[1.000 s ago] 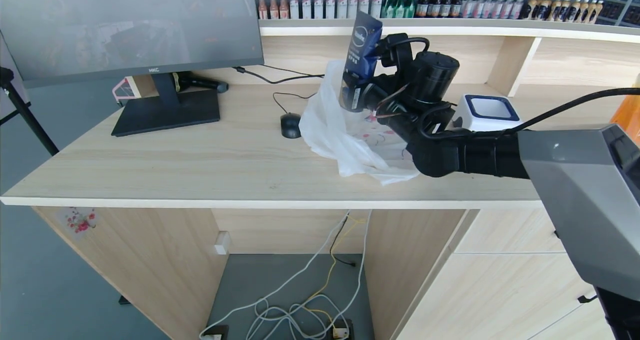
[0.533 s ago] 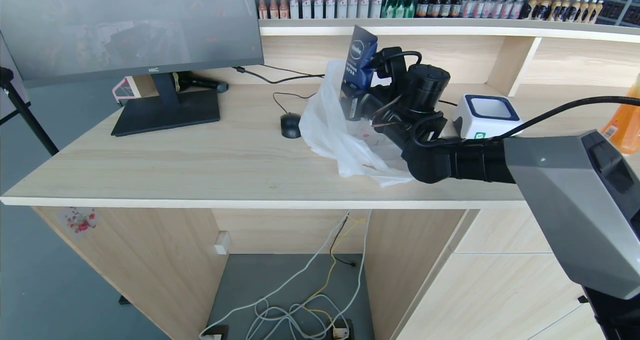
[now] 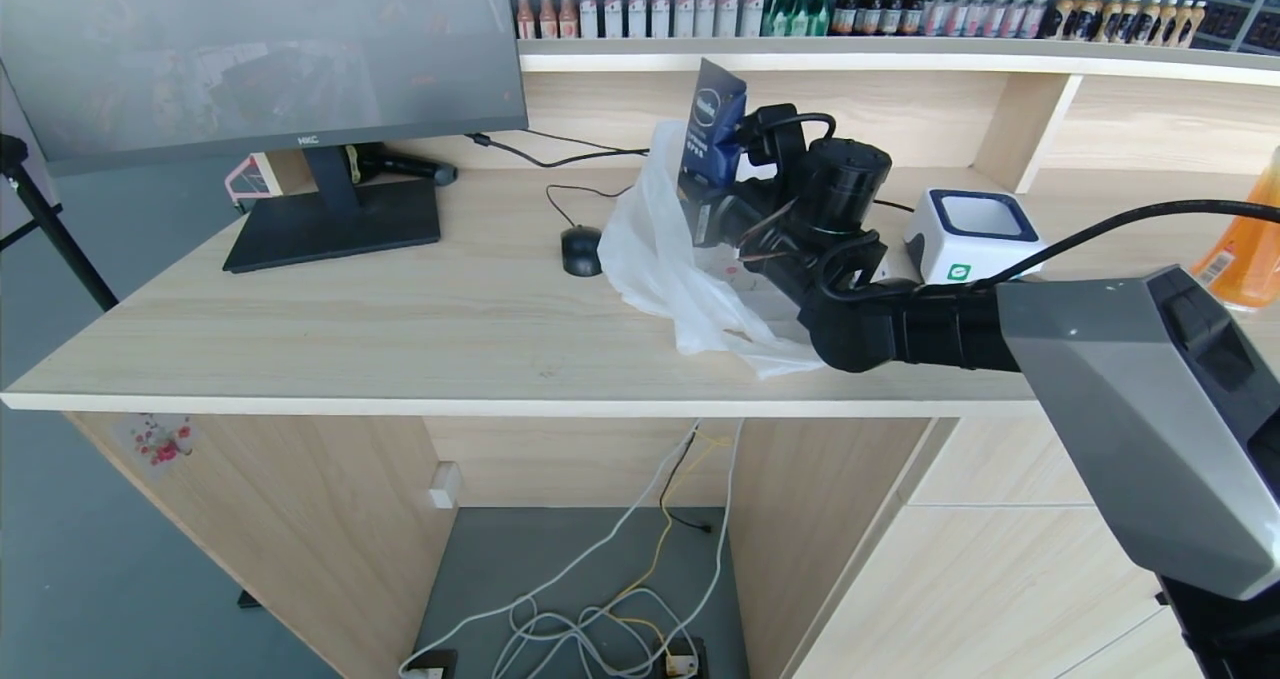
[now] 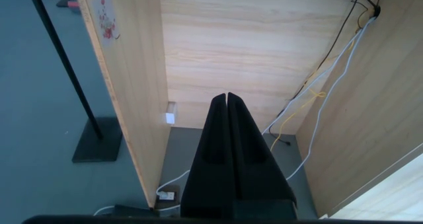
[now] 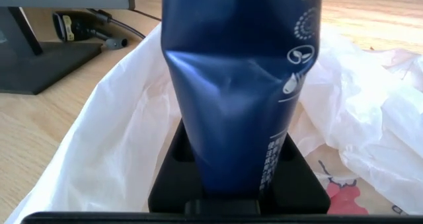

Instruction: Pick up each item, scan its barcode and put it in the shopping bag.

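Tube (image 3: 712,124), dark blue, stands nearly upright in my right claw (image 3: 716,217), whose fingers are clamped on its lower part. It hangs at the open mouth of the white shopping bag (image 3: 660,259), which lies crumpled on the counter (image 3: 400,329). Just beside the bag, on my right, sits the white scanner (image 3: 968,227); a black mouse (image 3: 581,250) lies on the bag's other side. My left claw (image 4: 228,108) is down beneath the counter, fingers pressed together on nothing.
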Available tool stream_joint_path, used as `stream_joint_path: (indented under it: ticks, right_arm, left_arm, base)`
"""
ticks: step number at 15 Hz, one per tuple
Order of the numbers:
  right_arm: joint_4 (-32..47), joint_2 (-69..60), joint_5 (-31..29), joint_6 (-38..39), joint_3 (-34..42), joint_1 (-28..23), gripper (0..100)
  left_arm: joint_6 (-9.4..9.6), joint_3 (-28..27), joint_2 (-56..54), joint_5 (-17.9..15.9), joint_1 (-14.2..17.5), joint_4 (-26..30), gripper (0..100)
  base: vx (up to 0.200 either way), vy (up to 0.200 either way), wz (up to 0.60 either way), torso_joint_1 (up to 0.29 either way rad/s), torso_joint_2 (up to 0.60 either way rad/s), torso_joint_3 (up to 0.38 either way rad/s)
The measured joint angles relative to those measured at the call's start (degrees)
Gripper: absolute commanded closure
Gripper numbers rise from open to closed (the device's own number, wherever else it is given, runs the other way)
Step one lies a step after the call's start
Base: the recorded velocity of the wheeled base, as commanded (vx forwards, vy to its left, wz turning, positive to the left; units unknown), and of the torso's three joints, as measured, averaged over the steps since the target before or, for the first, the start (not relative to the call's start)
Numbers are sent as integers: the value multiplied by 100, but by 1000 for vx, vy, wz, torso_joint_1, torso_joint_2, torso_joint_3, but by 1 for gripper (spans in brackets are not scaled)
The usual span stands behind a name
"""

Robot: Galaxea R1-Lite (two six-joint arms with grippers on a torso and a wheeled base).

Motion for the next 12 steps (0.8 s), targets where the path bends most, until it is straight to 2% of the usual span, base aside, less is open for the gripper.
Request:
stream_joint_path:
  ticks: [12]
  right_arm:
    - [13,116,-128,9,24,7,100]
  left_arm:
    - [2,0,0,0,0,5,100]
  base:
    - [0,0,0,0,0,0]
